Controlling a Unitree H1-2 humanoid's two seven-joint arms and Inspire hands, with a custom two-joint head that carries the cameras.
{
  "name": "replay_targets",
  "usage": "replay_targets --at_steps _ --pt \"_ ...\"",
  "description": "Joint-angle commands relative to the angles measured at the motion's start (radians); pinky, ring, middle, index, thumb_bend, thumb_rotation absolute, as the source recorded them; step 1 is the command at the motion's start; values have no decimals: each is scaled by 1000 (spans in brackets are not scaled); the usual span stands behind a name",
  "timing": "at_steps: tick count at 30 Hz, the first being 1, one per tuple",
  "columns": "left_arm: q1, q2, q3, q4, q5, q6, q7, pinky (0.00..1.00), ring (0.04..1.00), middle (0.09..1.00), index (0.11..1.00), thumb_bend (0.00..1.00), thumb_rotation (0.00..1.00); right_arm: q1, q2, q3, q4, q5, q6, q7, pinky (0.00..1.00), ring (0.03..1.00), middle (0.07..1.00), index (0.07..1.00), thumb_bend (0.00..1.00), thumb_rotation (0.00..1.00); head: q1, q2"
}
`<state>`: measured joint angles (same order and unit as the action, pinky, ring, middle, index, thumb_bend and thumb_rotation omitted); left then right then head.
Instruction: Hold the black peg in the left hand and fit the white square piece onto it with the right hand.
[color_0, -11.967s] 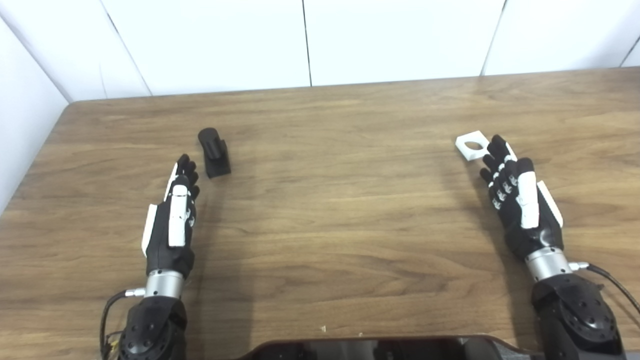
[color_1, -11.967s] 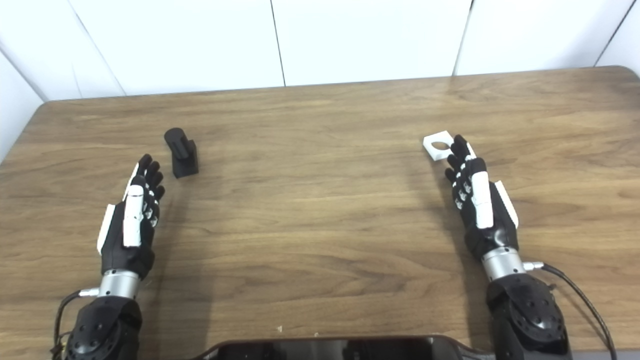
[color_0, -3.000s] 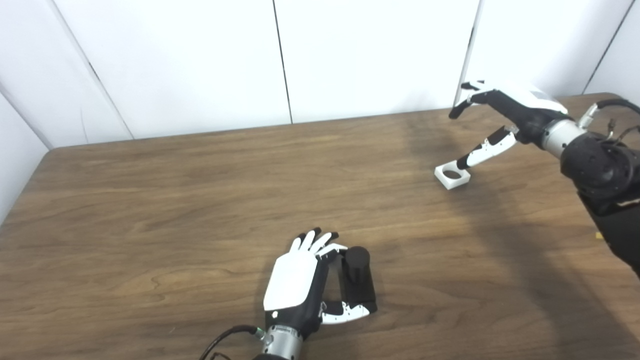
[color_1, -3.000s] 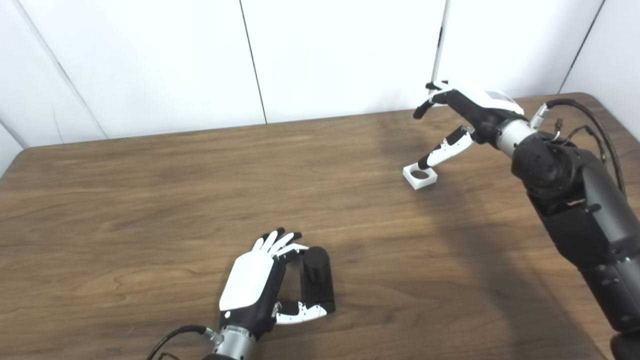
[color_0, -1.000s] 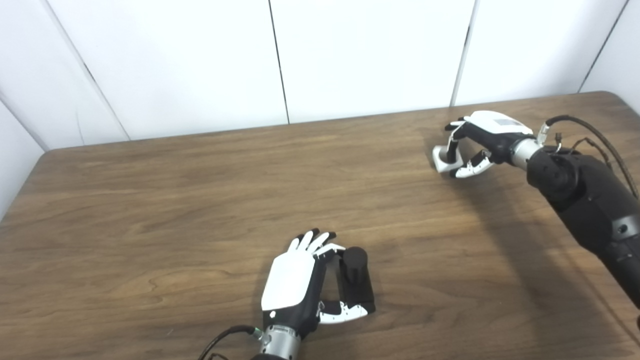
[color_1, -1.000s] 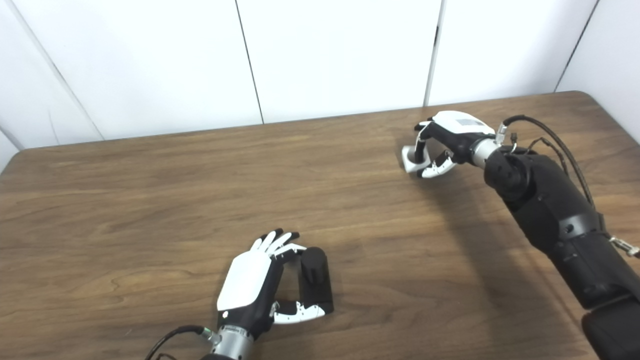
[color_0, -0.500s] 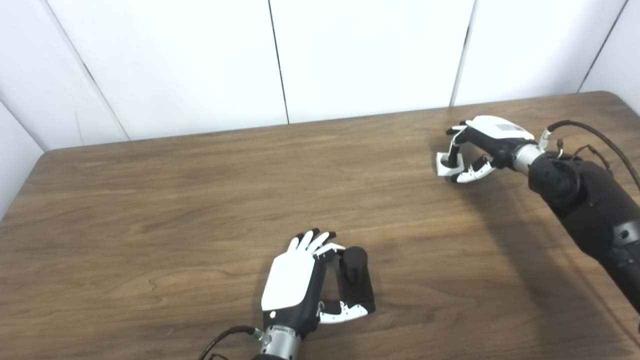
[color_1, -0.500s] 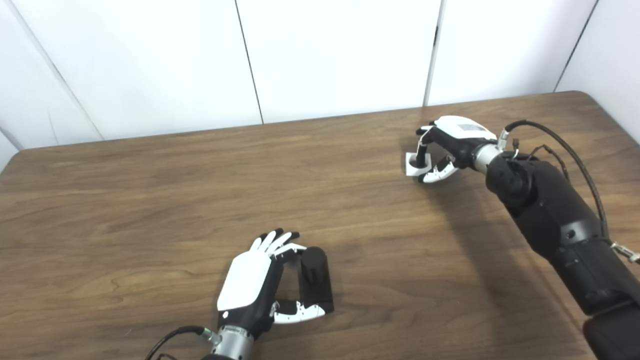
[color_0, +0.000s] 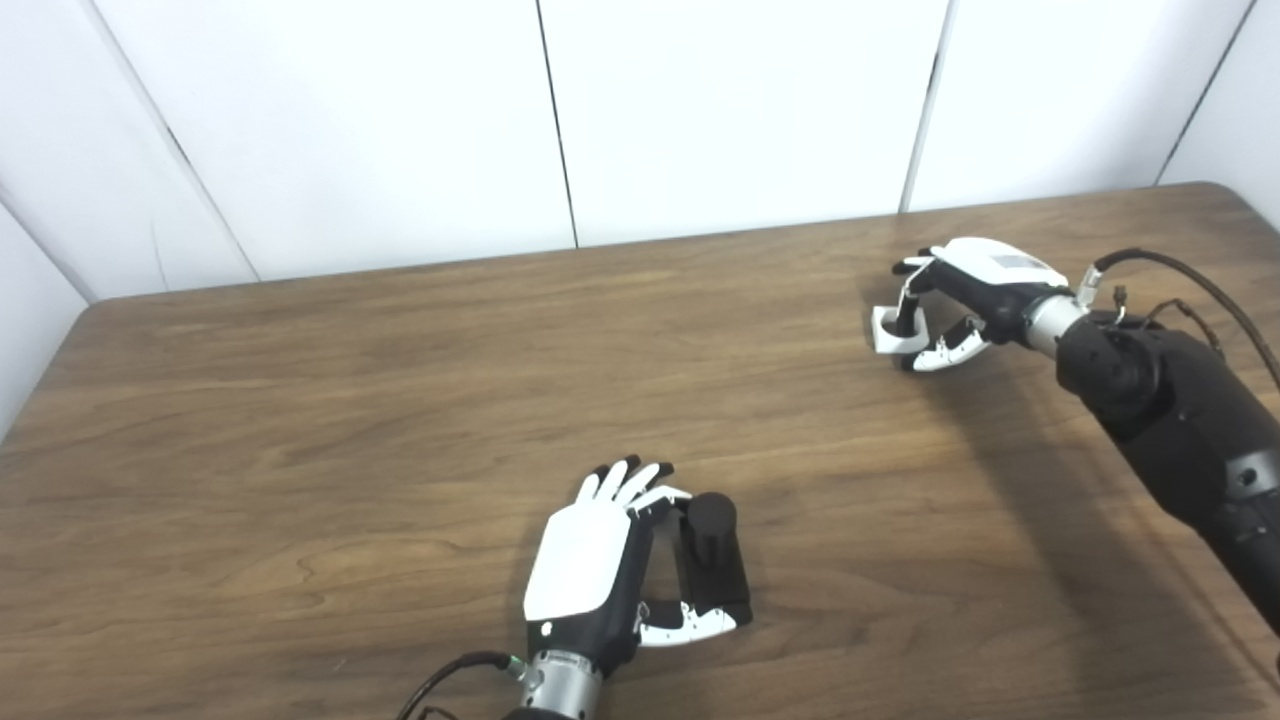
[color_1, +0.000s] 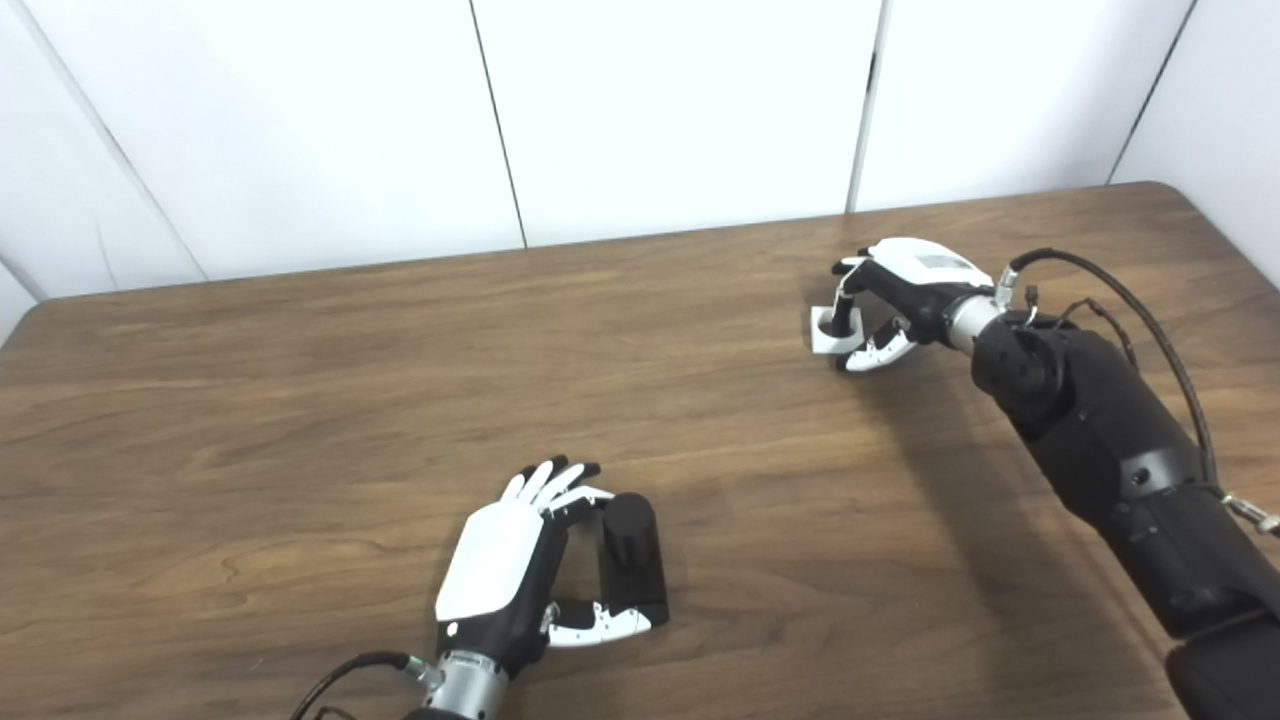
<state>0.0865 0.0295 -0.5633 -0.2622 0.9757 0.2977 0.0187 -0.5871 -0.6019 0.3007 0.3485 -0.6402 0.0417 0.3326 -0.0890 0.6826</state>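
Observation:
The black peg (color_0: 712, 560) stands on its base near the table's front middle, round post up. My left hand (color_0: 590, 575) is shut on it, thumb across the front of the base and one finger touching the post, the others fanned upward. Far right on the table, the white square piece (color_0: 888, 335) with a round hole sits in my right hand (color_0: 975, 285). That hand is shut on it, a dark finger dipping into the hole and the thumb below its near edge. Whether the piece touches the table I cannot tell.
The brown wooden table (color_0: 350, 400) ends at white wall panels (color_0: 700, 110) behind and at the left. My right forearm (color_0: 1170, 420) with its cable slants in from the lower right, above the table's right side.
My right hand has shifted slightly towards me with the white square piece, which now lies more level in its fingers. The left hand and the black peg have not moved.

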Motion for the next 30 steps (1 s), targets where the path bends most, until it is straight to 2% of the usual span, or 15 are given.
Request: replay_targets --at_steps 1,4,9,19,30 --pt "14 -11 -5 24 14 -6 -7 981 964 896 638 757 303 -39 -7 -23 -29 9 -6 -23 921 982 917 672 956 318 0 1" --pt "14 -11 -6 24 12 -6 -9 994 968 899 640 757 297 -39 -8 -27 -28 14 -7 -22 925 980 915 700 996 347 0 1" --pt "13 -11 -7 29 9 -8 -9 992 968 898 641 753 293 -39 -11 -33 -25 18 -29 -32 913 973 910 713 1000 374 -2 1" --pt "5 -9 -3 46 4 -13 -5 993 970 901 639 752 301 -39 -13 -49 -30 26 -41 -36 902 973 912 699 1000 357 -4 -5" --pt "-3 -10 0 59 1 -18 -3 986 969 902 643 749 307 -59 -39 -63 -121 37 9 37 920 968 910 692 1000 319 -11 -6"
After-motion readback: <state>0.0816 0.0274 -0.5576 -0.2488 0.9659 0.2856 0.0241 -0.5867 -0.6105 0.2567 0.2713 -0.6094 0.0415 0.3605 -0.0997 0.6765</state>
